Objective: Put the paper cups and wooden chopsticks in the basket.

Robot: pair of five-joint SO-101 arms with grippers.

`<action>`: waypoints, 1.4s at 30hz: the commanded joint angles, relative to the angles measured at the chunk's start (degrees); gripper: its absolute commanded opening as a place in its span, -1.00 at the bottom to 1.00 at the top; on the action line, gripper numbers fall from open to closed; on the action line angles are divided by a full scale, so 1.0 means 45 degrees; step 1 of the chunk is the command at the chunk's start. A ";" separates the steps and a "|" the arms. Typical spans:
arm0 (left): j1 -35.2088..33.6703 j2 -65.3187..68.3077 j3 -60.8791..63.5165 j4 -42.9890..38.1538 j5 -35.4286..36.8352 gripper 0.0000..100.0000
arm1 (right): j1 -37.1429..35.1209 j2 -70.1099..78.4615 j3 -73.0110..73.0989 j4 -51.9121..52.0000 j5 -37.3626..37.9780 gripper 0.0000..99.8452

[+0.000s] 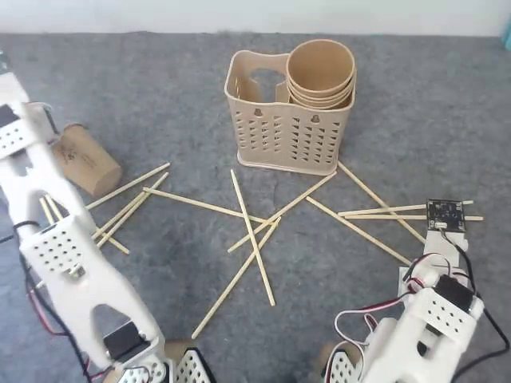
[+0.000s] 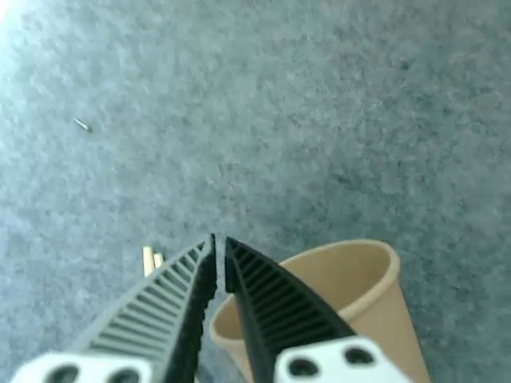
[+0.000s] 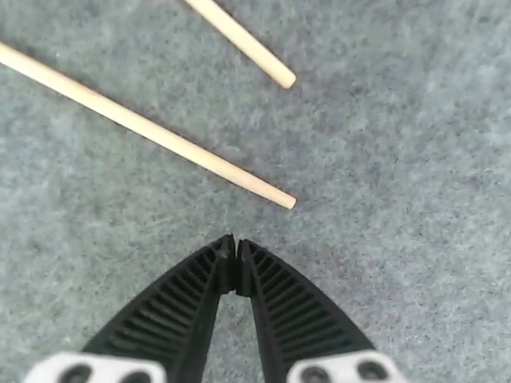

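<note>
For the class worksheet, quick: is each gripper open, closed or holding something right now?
Left gripper: closed, holding nothing, near the cup.
Right gripper: closed, holding nothing, near a chopstick.

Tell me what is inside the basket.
A nested stack of paper cups stands in one side of the basket, rims above its wall. The other side looks empty as far down as I can see; its floor is hidden behind the front wall.

No readable text, number or sign; faint marks on tipped paper cup [image 1: 86, 162] illegible
</note>
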 commanded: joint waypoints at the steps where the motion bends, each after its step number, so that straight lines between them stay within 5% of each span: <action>1: 0.0547 -0.0781 -0.0244 0.2247 -0.0664 -0.97 | -0.0127 -0.0322 -0.0059 0.0049 0.0117 -0.98; 6: 0.1328 -0.1368 -0.0733 0.5685 -0.1836 -0.97 | -0.0127 -0.0322 -0.0059 0.0049 0.0117 -0.98; 19: 0.2383 -0.5392 0.4464 0.5646 -0.1915 -0.97 | -0.0127 -0.0322 -0.0059 0.0029 0.0117 -0.98; 32: 0.5099 -1.1956 1.1966 0.5626 -0.2559 -0.97 | -0.0127 -0.0322 -0.0059 0.0029 0.0176 -0.98; 42: 0.5978 -1.2523 1.3451 0.5626 -0.3868 -0.97 | -0.0127 -0.0322 -0.0059 0.0029 0.0195 -0.98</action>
